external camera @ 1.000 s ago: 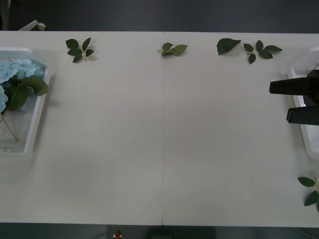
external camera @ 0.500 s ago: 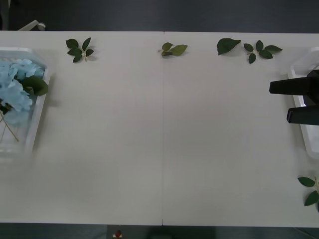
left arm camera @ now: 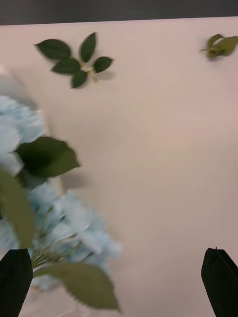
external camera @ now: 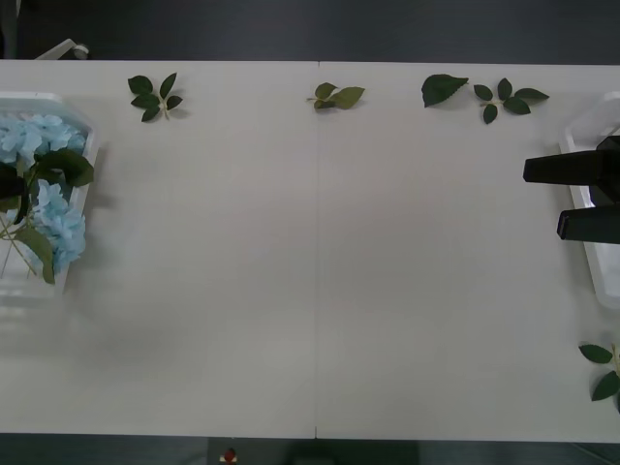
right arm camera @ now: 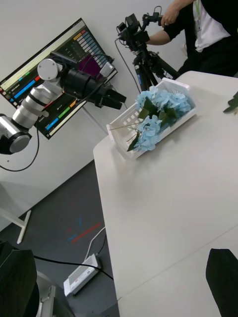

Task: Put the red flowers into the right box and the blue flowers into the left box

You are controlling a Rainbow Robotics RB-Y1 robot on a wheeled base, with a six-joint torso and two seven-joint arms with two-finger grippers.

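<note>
You had the left box (external camera: pixel 77 237) at the worktop's left edge, w/ the blue flowers (external camera: pixel 41 184) piled in it: pale clusters toward the far end, one bloom (external camera: pixel 63 228) lying over the box's inner rim, broad green leaves (external camera: pixel 64 167) and thin stems mixed among them. Your left gripper (left arm camera: pixel 119 282) was released, fingers spread wide apart and grasping nothing, looking down on the blooms (left arm camera: pixel 64 218) and the bare worktop beside them. From the right wrist cam you could see that same left arm (right arm camera: pixel 64 81) off the table's end next to the box (right arm camera: pixel 148 116), w/ the flowers (right arm camera: pixel 161 111) heaped inside. Your right gripper (external camera: pixel 572 197) sat at the worktop's right edge, over the rim of the right box (external camera: pixel 593 131), two black fingers pointing inward, parted, nothing between them; its own fingers (right arm camera: pixel 225 282) stood apart in the wrist cam too. What lay in the right box couldn't be told. Loose leaf sprigs lay along the far edge: one (external camera: pixel 155 97) near the left box, one (external camera: pixel 336 96) at mid-edge, a single leaf (external camera: pixel 443 88) and a sprig (external camera: pixel 507 99) toward the right. Another sprig (external camera: pixel 603 370) sat at the near right corner. The middle of the worktop (external camera: pixel 320 271) carried nothing.
</note>
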